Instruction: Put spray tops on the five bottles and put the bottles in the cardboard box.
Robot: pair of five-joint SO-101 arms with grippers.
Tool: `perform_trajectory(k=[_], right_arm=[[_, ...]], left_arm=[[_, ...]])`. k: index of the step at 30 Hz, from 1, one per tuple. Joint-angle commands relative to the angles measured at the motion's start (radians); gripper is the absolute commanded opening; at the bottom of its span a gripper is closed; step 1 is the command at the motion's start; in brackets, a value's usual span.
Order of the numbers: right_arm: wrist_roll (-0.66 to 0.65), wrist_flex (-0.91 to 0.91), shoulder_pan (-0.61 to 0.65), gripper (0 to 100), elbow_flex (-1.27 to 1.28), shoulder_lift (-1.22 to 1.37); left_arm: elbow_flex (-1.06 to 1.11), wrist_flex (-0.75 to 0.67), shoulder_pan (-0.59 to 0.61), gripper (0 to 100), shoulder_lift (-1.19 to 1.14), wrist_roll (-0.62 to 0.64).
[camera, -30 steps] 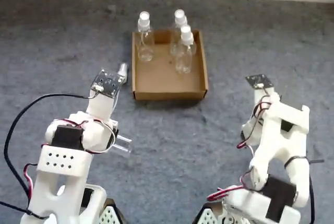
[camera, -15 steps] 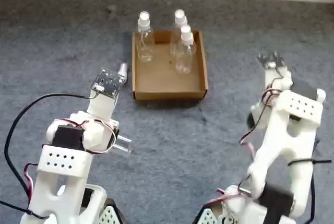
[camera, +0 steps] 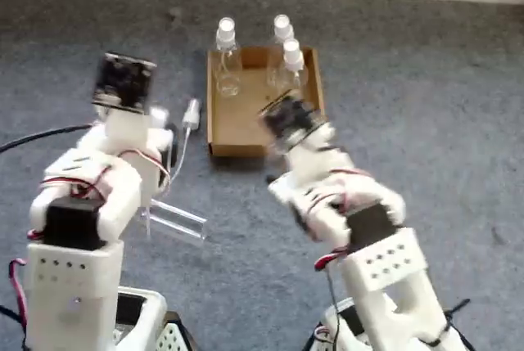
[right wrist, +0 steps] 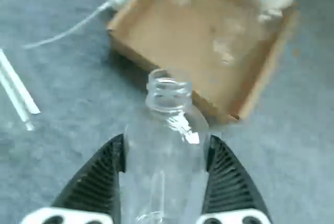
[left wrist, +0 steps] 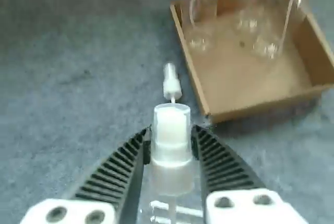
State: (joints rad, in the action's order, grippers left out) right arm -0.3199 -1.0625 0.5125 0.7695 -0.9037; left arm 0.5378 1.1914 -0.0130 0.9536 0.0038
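Note:
My left gripper (left wrist: 171,130) is shut on a white spray top with its thin tube, held short of the cardboard box (left wrist: 250,72). A loose spray top (left wrist: 170,83) with its thin tube lies on the carpet by the box's left wall (camera: 190,114). In the right wrist view, my right gripper (right wrist: 166,143) is shut on a clear bottle (right wrist: 168,91) with an open neck, in front of the box (right wrist: 172,41). Three capped bottles (camera: 226,36) (camera: 282,28) (camera: 292,56) stand in the box (camera: 237,122).
Grey carpet covers the table. A clear tube-like piece (camera: 176,220) shows beside the left arm (camera: 90,195). The right arm (camera: 344,204) crosses the middle of the table near the box's front wall. Open carpet lies to the right of the box.
The right arm has swung from the right side to the middle, in front of the box. The left arm has risen.

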Motion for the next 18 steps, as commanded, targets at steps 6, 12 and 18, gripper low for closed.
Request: perform_trajectory(k=[6, 12, 18], right_arm=[[0.011, 0.475, 0.182, 0.4, 0.266, -0.031], [0.009, 0.496, 0.211, 0.5, 0.358, -0.035], [0.011, 0.521, 0.242, 0.5, 0.418, -0.035]], left_arm=[[-0.122, -0.080, 0.091, 0, 0.019, 0.066], [0.005, -0.115, 0.275, 0, 0.131, 0.516], [0.335, -0.318, 0.182, 0, 0.452, 0.457]])
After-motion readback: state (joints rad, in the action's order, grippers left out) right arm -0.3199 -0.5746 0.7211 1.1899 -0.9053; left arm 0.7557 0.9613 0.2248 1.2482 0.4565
